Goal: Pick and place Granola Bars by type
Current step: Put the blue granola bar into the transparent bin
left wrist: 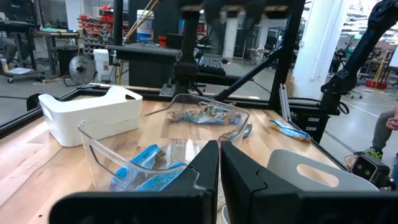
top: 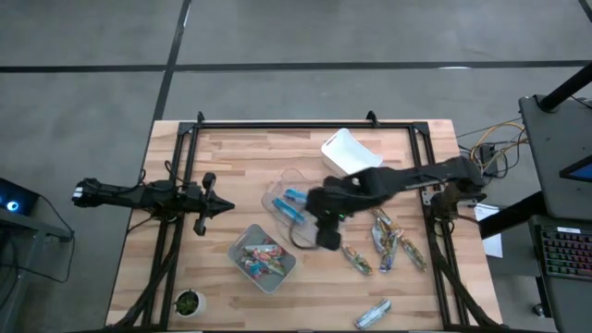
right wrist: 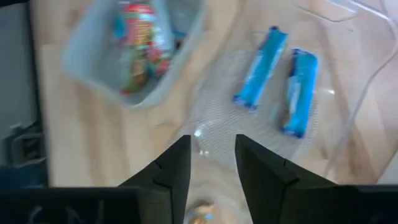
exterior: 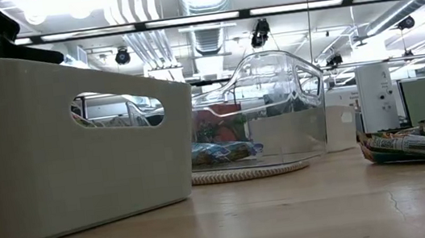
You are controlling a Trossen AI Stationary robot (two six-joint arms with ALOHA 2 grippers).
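On a wooden table (top: 231, 157), the left gripper (top: 222, 209) waits at the left side, its fingers (left wrist: 205, 168) pressed together and holding nothing. Just right of it, toward the near edge, a grey bin (top: 242, 242) holds red, orange and pink granola bars (top: 263, 259). Farther right, a clear bin (top: 277, 185) contains two blue bars (top: 291, 205), which lie side by side in the right wrist view (right wrist: 261, 59). The right gripper (top: 328, 233) hovers over the clear bin, its fingers (right wrist: 177, 165) standing a little apart with nothing visible between them. A white bin (top: 347, 150) sits at the far side of the table, beside the right arm. To the right, a loose cluster of greenish-brown bars (top: 393, 242) lies on the wood, and a single silvery bar (top: 375, 313) rests alone near the table's near edge.
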